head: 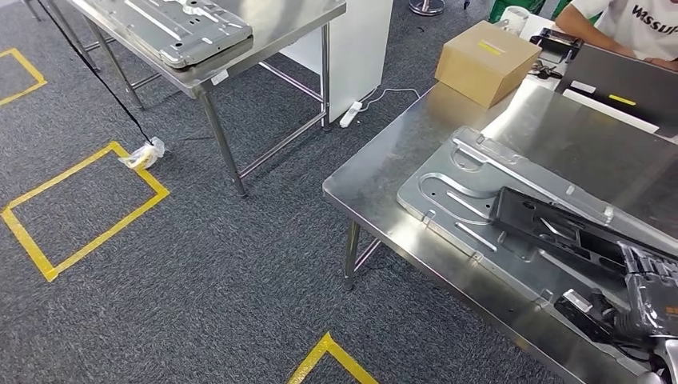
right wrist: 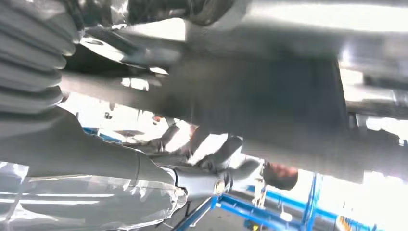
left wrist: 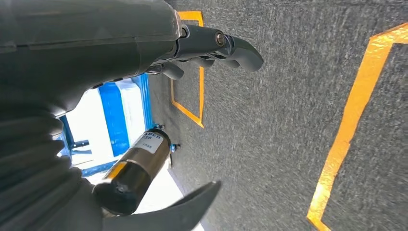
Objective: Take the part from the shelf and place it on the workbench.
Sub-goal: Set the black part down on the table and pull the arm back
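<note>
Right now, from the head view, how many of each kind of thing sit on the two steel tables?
Grey stamped metal panels: 2, one on the far table and one on the near table
Black parts: 1, held by the right hand
Cardboard boxes: 1
Total: 4

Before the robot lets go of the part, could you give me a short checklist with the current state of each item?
1. Black part over the workbench: ok, it lies across the grey metal panel.
2. Right hand holds the part: ok, fingers around its near end.
3. Part fully resting, not lifted: cannot tell.
4. Left hand free: ok, it holds nothing, above the carpet.
5. Cardboard box apart from the part: ok.
6. Person away from the panel: ok, seated at the far end.
</note>
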### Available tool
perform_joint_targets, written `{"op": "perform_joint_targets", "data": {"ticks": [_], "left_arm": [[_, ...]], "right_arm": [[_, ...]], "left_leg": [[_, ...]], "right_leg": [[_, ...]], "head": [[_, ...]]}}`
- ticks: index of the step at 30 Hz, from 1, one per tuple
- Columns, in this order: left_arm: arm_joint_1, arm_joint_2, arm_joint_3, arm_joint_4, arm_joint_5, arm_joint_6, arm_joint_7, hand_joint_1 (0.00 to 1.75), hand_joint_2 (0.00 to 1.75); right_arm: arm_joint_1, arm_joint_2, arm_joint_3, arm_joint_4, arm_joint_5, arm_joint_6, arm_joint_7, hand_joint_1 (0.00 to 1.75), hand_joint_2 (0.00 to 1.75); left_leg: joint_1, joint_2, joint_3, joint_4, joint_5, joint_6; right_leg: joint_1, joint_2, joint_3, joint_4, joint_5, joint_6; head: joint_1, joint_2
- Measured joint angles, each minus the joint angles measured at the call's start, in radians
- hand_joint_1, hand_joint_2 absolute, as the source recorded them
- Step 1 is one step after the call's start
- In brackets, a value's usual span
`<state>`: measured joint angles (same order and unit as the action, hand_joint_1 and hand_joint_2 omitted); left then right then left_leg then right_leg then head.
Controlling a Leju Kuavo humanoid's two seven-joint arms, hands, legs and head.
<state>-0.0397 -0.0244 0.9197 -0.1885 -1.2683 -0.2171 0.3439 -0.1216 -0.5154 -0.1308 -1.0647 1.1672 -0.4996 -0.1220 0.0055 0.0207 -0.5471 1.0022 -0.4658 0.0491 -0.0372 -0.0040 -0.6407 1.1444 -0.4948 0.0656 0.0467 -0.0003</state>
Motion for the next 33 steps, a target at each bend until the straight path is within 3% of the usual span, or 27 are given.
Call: {"op": "perform_joint_targets", "data": {"ticks": [2,3,5,7,12,18,25,29,33], "left_arm": [[-0.002,0.0,0.004,0.0,-0.003,0.0,0.003,0.0,0.0],[-0.002,0.0,0.006,0.0,-0.004,0.0,0.004,0.0,0.0],[-0.002,-0.001,0.01,0.0,-0.004,0.0,0.005,0.0,0.0],[-0.002,-0.001,0.015,0.0,-0.007,0.0,0.005,0.0,0.0],[-0.004,-0.001,0.024,0.0,-0.02,0.0,0.005,0.0,0.0],[-0.002,-0.002,0.027,0.0,-0.021,0.0,0.004,0.0,0.0],[-0.002,-0.002,0.027,0.0,-0.021,0.0,0.004,0.0,0.0],[-0.002,-0.002,0.029,0.0,-0.026,0.0,0.004,0.0,0.0],[-0.004,-0.001,0.034,0.0,-0.039,0.001,-0.003,0.0,0.0]], "right_arm": [[-0.006,0.006,0.002,-0.027,-0.011,0.002,0.001,0.0,0.0],[-0.008,0.009,0.003,-0.037,-0.014,0.002,0.001,0.0,0.0],[-0.009,0.015,0.004,-0.057,-0.032,-0.008,-0.011,0.0,0.0],[-0.009,0.022,0.005,-0.093,-0.072,-0.029,-0.039,0.0,0.0],[-0.026,0.041,0.018,-0.255,-0.102,-0.007,-0.03,0.0,0.0],[-0.029,0.049,0.026,-0.331,-0.102,0.0,-0.022,0.0,0.0],[-0.03,0.052,0.033,-0.357,-0.106,0.0,-0.024,0.0,0.0],[-0.036,0.06,0.045,-0.375,-0.124,-0.013,-0.071,0.0,0.0],[-0.048,0.105,0.132,-0.431,0.008,-0.05,-0.088,0.0,0.0]], "left_leg": [[0.0,0.004,-0.002,0.013,-0.008,-0.014],[-0.002,0.005,-0.005,0.017,-0.012,-0.018],[-0.004,0.005,-0.007,0.019,-0.015,-0.01],[-0.003,0.005,-0.006,0.017,-0.014,0.001],[0.0,0.005,-0.001,0.006,-0.007,-0.013],[0.003,0.004,-0.001,0.004,-0.005,-0.036],[0.002,0.004,-0.002,0.007,-0.006,-0.037],[0.001,0.004,-0.006,0.009,-0.007,-0.037],[-0.001,0.005,-0.006,0.012,-0.009,-0.033]], "right_leg": [[0.003,-0.003,0.053,-0.1,0.028,-0.006],[0.005,-0.003,0.06,-0.116,0.028,-0.013],[0.007,0.003,0.06,-0.116,0.029,-0.024],[0.009,0.004,0.061,-0.116,0.029,-0.028],[0.014,0.003,0.06,-0.115,0.028,-0.039],[0.017,0.001,0.059,-0.114,0.028,-0.04],[0.015,0.001,0.06,-0.114,0.028,-0.039],[0.015,0.001,0.06,-0.114,0.028,-0.038],[0.011,0.001,0.063,-0.12,0.032,-0.035]], "head": [[0.0,0.0],[-0.001,0.0],[-0.002,0.0],[-0.003,0.0],[-0.003,0.0],[-0.003,0.0],[-0.002,0.0],[-0.002,0.0],[-0.003,0.0]]}}
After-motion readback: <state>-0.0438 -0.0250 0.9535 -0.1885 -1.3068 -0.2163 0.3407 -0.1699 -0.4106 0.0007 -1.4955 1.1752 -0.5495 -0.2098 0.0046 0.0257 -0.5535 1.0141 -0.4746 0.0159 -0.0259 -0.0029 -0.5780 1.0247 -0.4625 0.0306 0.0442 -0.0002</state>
